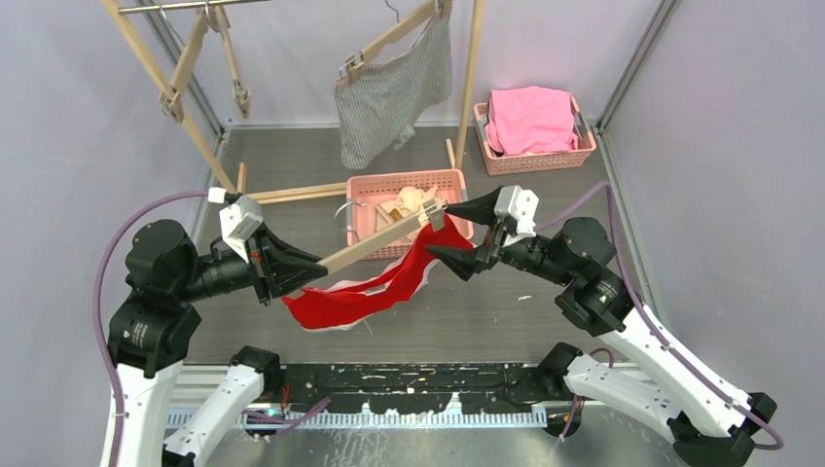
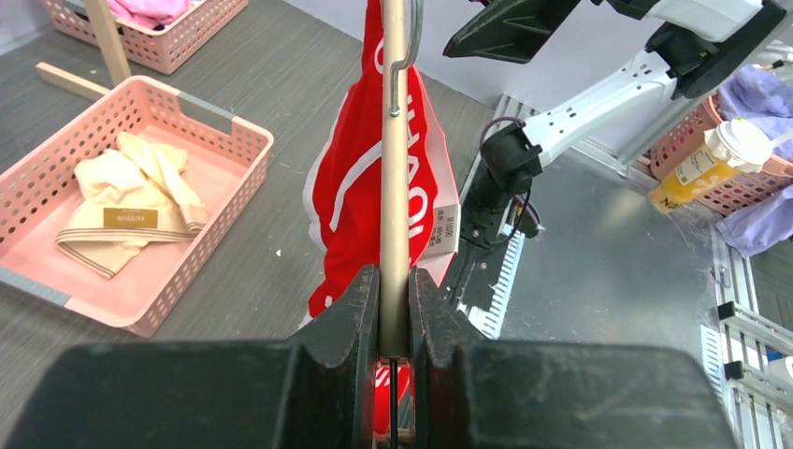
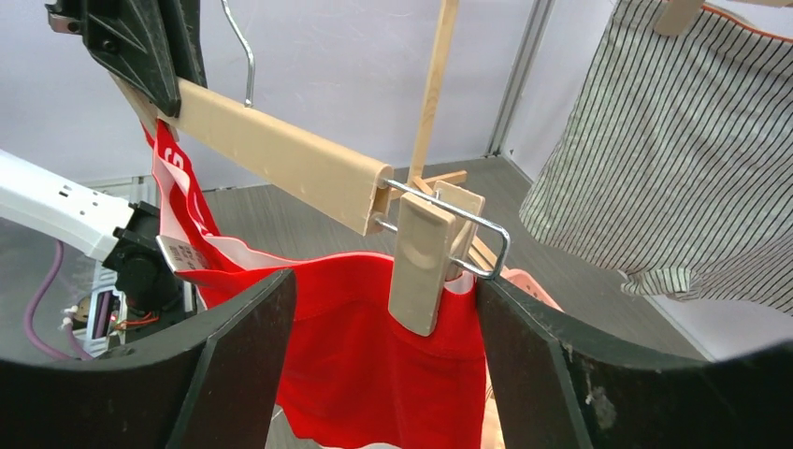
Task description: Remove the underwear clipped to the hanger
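Note:
My left gripper (image 1: 297,275) is shut on the near end of a wooden hanger bar (image 1: 375,243), also seen between its fingers in the left wrist view (image 2: 394,187). The red briefs (image 1: 365,287) with white trim hang from the bar's far clip (image 3: 423,262) and sag in the air above the table. My right gripper (image 1: 457,232) is open, its jaws on either side of that clip and red cloth (image 3: 374,355). The striped briefs (image 1: 389,92) hang clipped on a hanger at the back rack. The peach briefs (image 2: 131,201) lie in the pink basket (image 1: 365,190).
A second pink basket (image 1: 581,146) with bright pink cloth (image 1: 530,119) stands at the back right. A wooden rack (image 1: 175,88) with empty hangers stands at the back left. Its upright post (image 1: 470,78) is beside the striped briefs.

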